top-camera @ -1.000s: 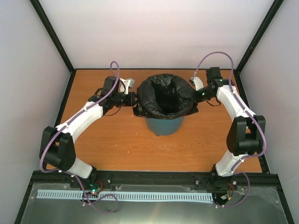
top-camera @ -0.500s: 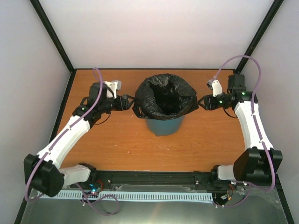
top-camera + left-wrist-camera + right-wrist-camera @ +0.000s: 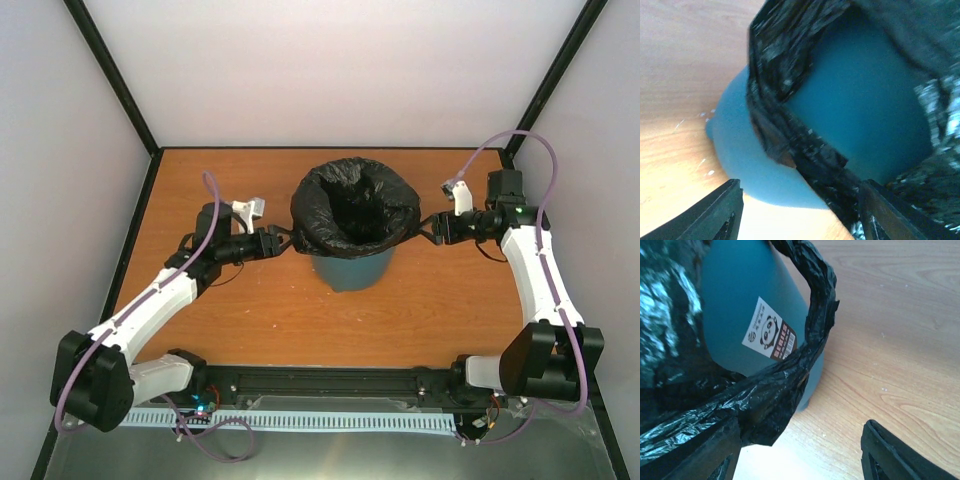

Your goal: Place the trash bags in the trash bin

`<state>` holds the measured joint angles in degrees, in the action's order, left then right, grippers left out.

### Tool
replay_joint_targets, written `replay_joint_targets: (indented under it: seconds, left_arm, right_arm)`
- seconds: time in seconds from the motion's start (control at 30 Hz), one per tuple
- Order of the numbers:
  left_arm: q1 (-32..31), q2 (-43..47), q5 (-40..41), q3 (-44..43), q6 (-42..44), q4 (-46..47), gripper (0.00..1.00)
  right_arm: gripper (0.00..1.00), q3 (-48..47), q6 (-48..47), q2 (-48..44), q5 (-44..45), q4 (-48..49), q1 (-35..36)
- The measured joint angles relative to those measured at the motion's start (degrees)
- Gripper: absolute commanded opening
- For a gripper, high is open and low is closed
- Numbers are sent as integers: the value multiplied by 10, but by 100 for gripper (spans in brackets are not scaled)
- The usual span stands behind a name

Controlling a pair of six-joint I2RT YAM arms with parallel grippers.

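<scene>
The teal trash bin (image 3: 350,268) stands mid-table, lined with a black trash bag (image 3: 355,205) whose edge is folded out over the rim. My left gripper (image 3: 280,241) is open just left of the bin, level with the bag's hanging edge. My right gripper (image 3: 430,228) is open just right of it. In the left wrist view a bag flap (image 3: 790,125) hangs down the bin wall (image 3: 865,100) and runs close by one finger (image 3: 890,212). In the right wrist view a bag flap (image 3: 765,405) lies against one finger (image 3: 700,455), with the bin (image 3: 735,295) behind.
The bin carries a panda label (image 3: 769,336) on its right side. The orange wooden tabletop (image 3: 250,310) is framed by black posts and pale walls on three sides. A black rail (image 3: 330,382) holds both arm bases at the near edge.
Both grippers have opened and let go of the bag's edge. Each has drawn back a little from the bin, the left arm also swinging nearer. The bag stays over the rim.
</scene>
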<state>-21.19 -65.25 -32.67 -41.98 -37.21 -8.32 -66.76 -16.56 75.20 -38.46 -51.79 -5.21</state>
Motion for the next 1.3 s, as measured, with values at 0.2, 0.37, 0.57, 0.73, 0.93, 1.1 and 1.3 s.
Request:
replay_joint_targets:
  seconds: [0.2, 0.37, 0.57, 0.73, 0.93, 1.1, 1.3]
  left_arm:
    - [-7, -5, -12, 0, -24, 54, 61]
    - [-7, 8, 13, 0, -26, 49, 57]
    - [-14, -24, 21, -37, -30, 60, 43]
    - [-36, -75, 24, -30, -42, 83, 25]
    - [-53, -99, 20, 3, -57, 127, 1]
    - [-56, -101, 23, 17, -56, 149, 1]
    - [-56, -103, 35, 41, -54, 165, 1]
  right_arm:
    - [64, -17, 11, 4, -10, 9, 0]
    - [64, -17, 21, 4, -14, 18, -7]
    - [58, -23, 31, 40, -49, 27, -8]
    - [30, -23, 35, 80, -82, 32, -8]
    - [3, -6, 26, 109, -129, 36, -6]
    - [3, 12, 10, 122, -139, 36, -2]
    - [3, 16, 5, 123, -130, 36, 1]
